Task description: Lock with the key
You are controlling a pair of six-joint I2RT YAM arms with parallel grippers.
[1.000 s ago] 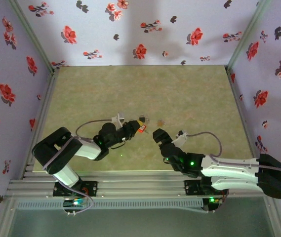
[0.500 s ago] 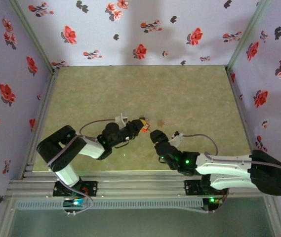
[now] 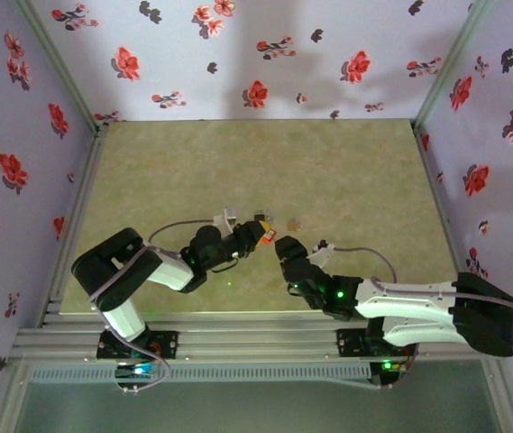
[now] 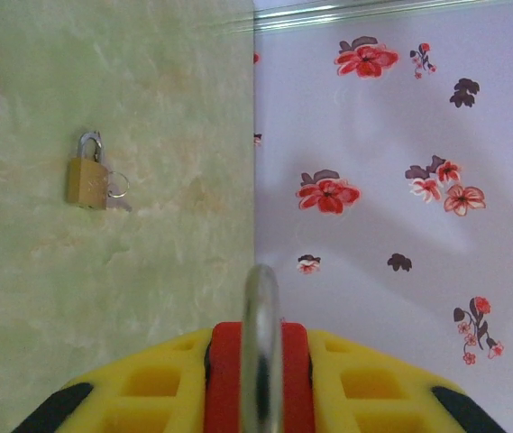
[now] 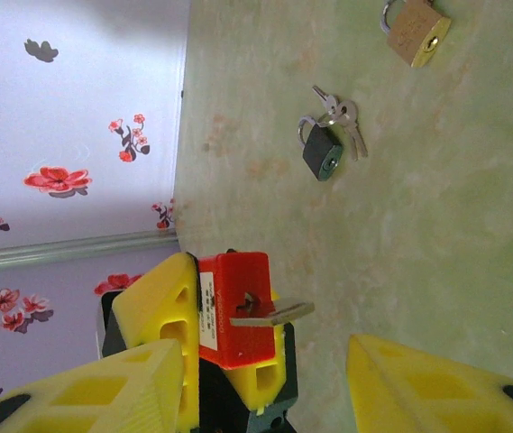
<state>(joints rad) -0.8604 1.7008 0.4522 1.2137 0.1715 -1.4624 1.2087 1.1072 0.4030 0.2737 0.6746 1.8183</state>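
Keys lying on the bench while two robot arms meet at a red padlock.
We see a small black padlock with a silver shackle, flat on the mottled green bench (image 3: pixel 346 171) beside plain silver keys (image 5: pixel 346 117). It lies just beyond the red padlock (image 5: pixel 233 316), ahead of the right end effector (image 3: pixel 282 245), whose yellow ribbed fingers (image 5: pixel 418 388) stand half open and closing, with that red padlock coming between them. The left end effector (image 3: pixel 259 235) is clamped on the padlock's blocky body, the smooth silver shackle (image 4: pixel 261 334) pointing away from that arm. We judge the free right arm the one to turn the key; its blade is hidden in the red padlock. A brass padlock (image 5: pixel 414 29) rests farther off.
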